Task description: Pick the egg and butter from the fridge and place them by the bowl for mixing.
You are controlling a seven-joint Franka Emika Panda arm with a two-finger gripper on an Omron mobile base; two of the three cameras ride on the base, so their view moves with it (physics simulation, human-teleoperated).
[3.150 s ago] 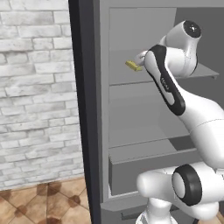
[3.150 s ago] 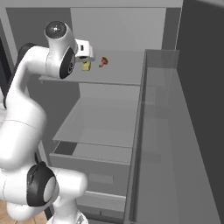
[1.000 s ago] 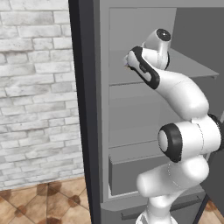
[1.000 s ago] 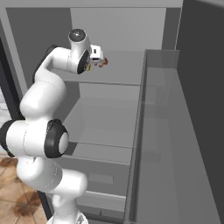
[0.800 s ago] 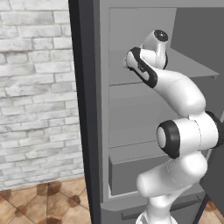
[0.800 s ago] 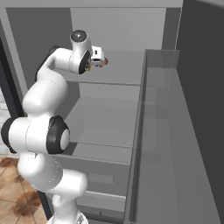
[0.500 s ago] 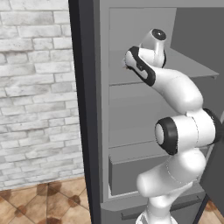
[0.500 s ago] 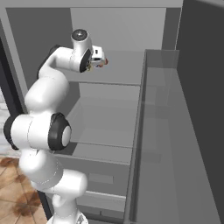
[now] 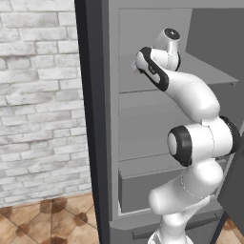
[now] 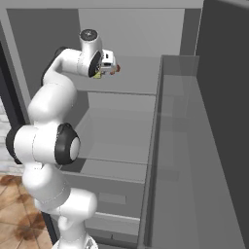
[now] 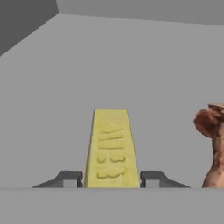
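Inside, we see the fridge (image 10: 146,29) with flat grey shelves and a grey drawer low down, beside a white brick wall (image 9: 38,109) and tiled floor (image 9: 43,224). On its upper shelf our gripper (image 11: 111,178) pinches the butter (image 11: 111,148); the egg (image 11: 213,148) lies just beside it.

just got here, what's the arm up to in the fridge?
The arm is reaching into the fridge, with its gripper at the upper shelf. In the hand view the two finger tips sit tight against either side of the yellow butter, so it looks shut on it. The butter seems to rest on the shelf, not yet lifted. The reddish-brown egg lies just beside it, untouched.
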